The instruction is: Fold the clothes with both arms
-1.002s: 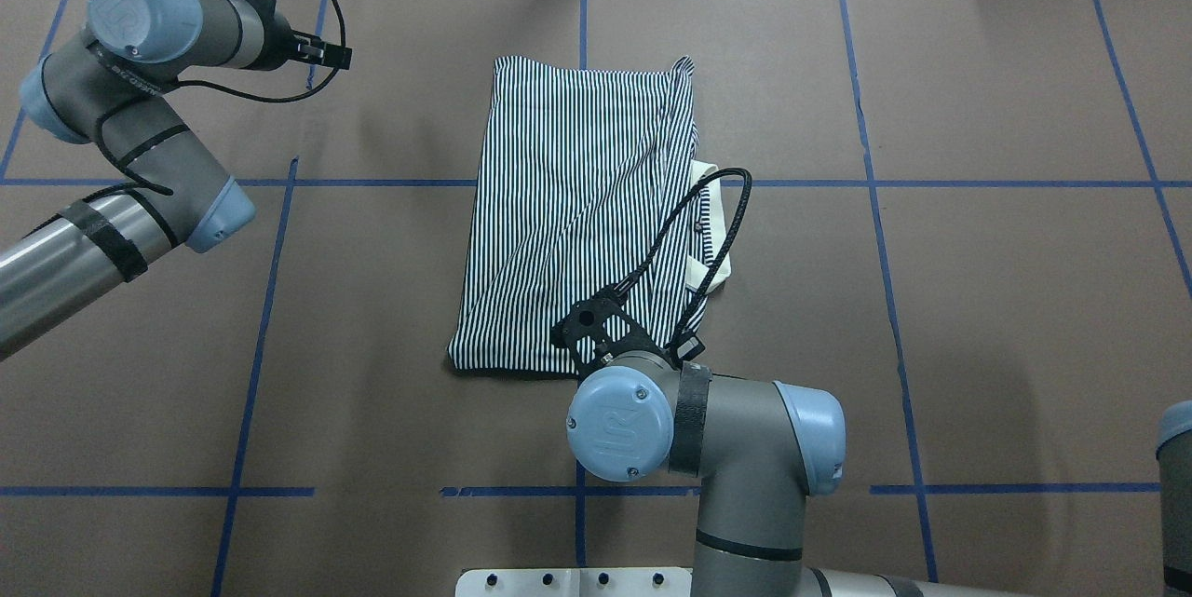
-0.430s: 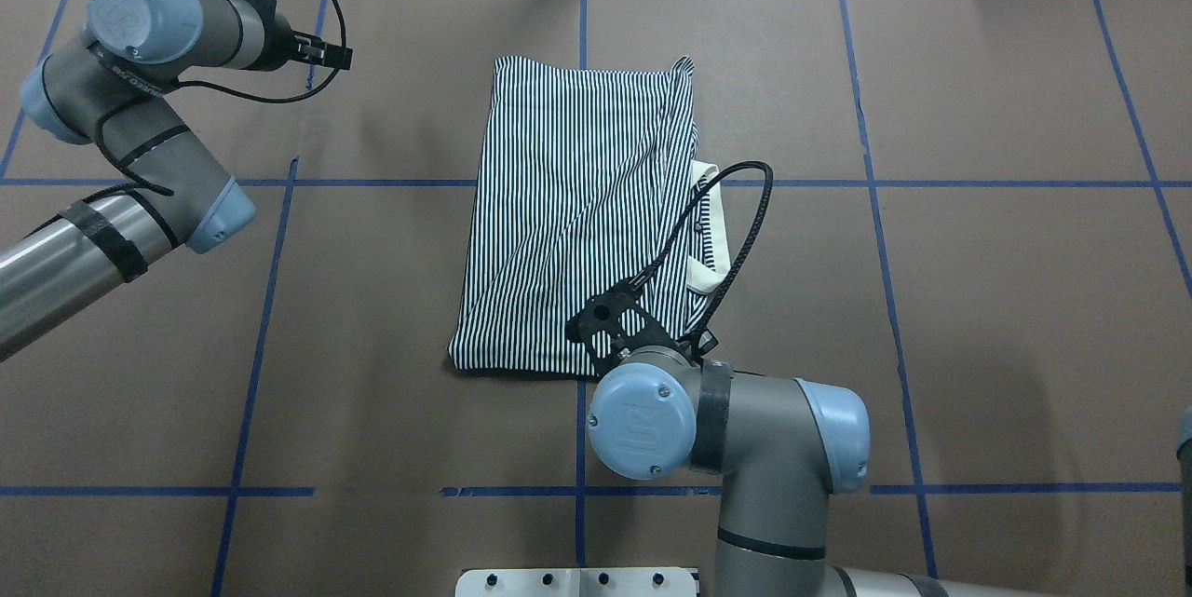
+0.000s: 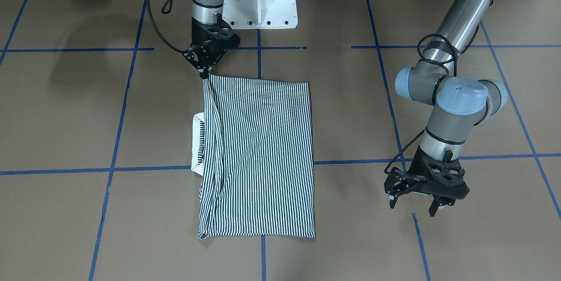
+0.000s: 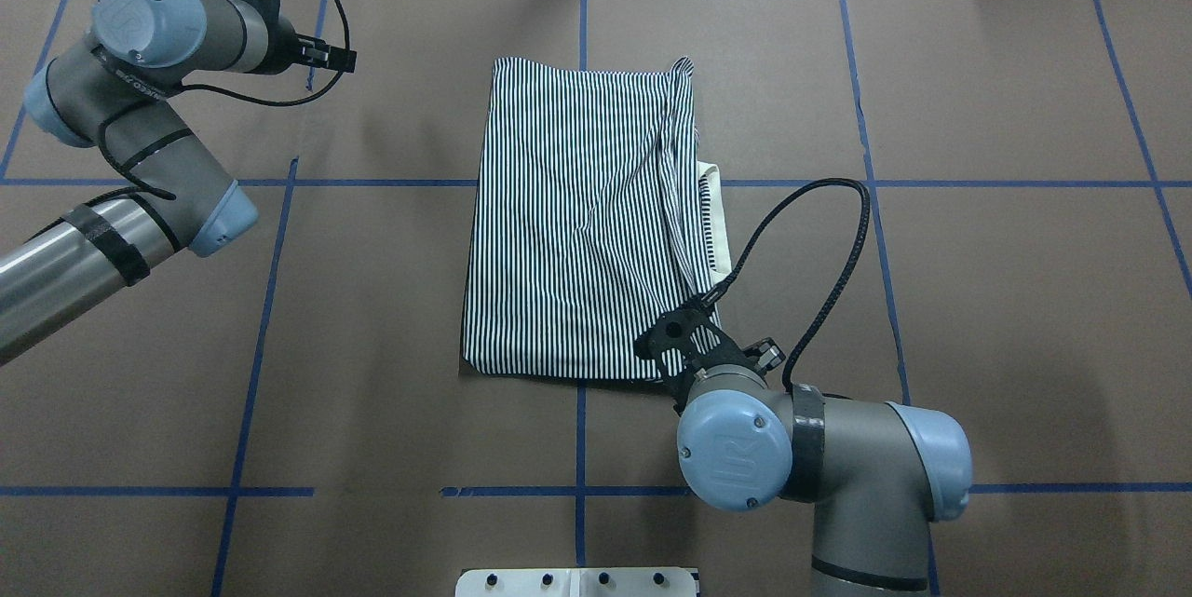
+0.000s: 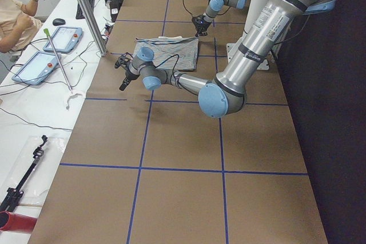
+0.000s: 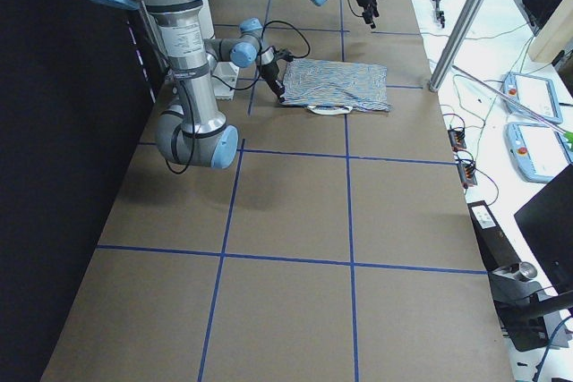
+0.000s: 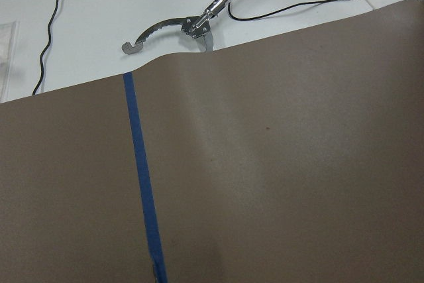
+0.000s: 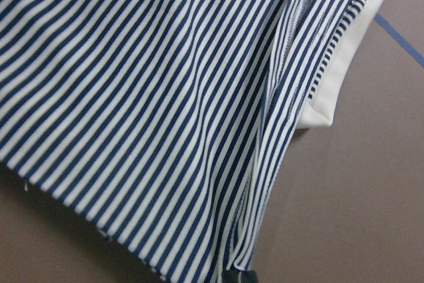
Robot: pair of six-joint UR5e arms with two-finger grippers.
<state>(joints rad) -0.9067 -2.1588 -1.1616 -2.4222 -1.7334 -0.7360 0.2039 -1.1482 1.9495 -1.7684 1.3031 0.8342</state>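
Note:
The striped polo shirt (image 4: pixel 573 215) lies folded into a long rectangle at the table's middle, also in the front view (image 3: pixel 258 154). Its white collar (image 3: pixel 197 143) sticks out from under the folded long edge. My right gripper (image 3: pixel 204 74) is shut on the shirt's corner nearest the robot, on the collar side; the cloth runs taut up to it. In the overhead view the right wrist (image 4: pixel 736 457) partly hides the fingers. The right wrist view shows stripes (image 8: pixel 165 97) running down to the fingertips. My left gripper (image 3: pixel 415 205) is open and empty, above bare table far from the shirt.
The white pedestal base (image 3: pixel 258 5) stands at the robot's side. Blue tape lines (image 4: pixel 270 299) cross the brown table. A metal tool (image 7: pixel 175 28) and cables lie past the far edge. An operator (image 5: pixel 17 21) and tablets are beside the table.
My right arm has moved right and toward the robot with the shirt's corner, pulling the folded edge straight and the near hem along. The left arm has barely moved.

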